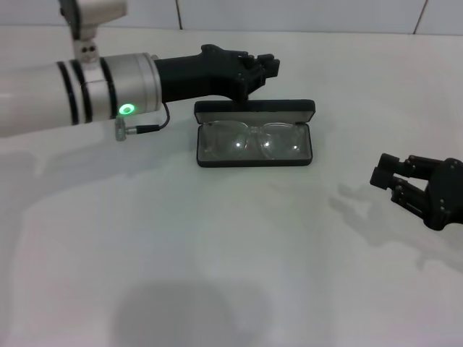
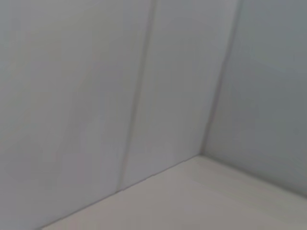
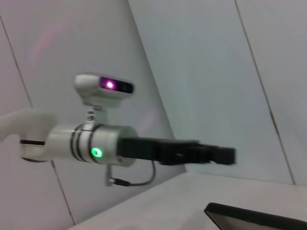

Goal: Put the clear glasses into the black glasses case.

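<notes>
The black glasses case [image 1: 255, 110] lies open at the middle of the white table, its lid standing up at the back. The clear glasses [image 1: 253, 139] rest inside its lower half, lenses facing up. My left gripper [image 1: 271, 66] hovers just behind and above the lid's left part, nearly shut and holding nothing. The right wrist view shows that left gripper [image 3: 229, 155] from the side above the table, with a corner of the case [image 3: 254, 218] below it. Off to the right of the case, my right gripper [image 1: 388, 182] hovers well above the table, open and empty.
White wall panels [image 2: 144, 96] close off the back of the table [image 1: 217, 253]. The left forearm with its green light [image 1: 126, 110] stretches in from the left, a short cable hanging under it. The left wrist view shows only wall and table corner.
</notes>
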Tool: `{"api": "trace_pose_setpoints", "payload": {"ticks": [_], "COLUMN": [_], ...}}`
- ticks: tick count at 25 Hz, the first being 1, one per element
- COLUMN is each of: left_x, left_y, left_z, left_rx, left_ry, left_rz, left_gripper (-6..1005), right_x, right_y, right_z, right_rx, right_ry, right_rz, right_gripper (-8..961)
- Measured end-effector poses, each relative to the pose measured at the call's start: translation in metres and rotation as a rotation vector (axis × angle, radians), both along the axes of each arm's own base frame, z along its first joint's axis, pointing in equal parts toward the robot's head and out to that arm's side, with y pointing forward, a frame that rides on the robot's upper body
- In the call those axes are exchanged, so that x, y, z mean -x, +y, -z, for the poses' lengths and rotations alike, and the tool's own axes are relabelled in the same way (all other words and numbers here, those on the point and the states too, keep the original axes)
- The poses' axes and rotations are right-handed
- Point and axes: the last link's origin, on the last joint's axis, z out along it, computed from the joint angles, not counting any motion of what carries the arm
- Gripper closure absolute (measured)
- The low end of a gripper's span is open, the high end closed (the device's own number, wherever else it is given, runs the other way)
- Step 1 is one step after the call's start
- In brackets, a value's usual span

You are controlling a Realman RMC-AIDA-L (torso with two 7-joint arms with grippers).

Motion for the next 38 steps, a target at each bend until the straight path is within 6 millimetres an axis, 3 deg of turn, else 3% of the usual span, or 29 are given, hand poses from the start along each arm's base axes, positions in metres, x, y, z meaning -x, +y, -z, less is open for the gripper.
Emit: {"api": "trace_pose_setpoints", "payload": {"ticks": [8,15,31,35,38], "left_x": [0.014,0.036,0.058,0.039,0.021], "left_y": [0.012,0.004,-0.015,-0.020,-0.040], "left_z": [0.009,0.022,0.037,0.027,0.003], "left_rx": [-0.040,-0.006,0.036,0.045,0.009], "left_ry": [0.062,0.093,0.134,0.068,-0.062], "left_rz": [-0.156,-0.235,-0.263,-0.130,0.095], "left_gripper": [900,898,892,891,890], "right_x": [0.004,0.006,0.010,0.010,0.011], "right_y": [-0.005,-0.005,-0.001,-0.001,0.000], "right_z": [0.003,0.002,0.002,0.000,0.000], "right_rx": [0.029,0.033,0.031,0.025,0.022], "right_ry": [0.037,0.054,0.056,0.062,0.063], "right_rz": [-0.015,-0.022,-0.035,-0.036,-0.046], "right_gripper": [655,648,630,626,623]}}
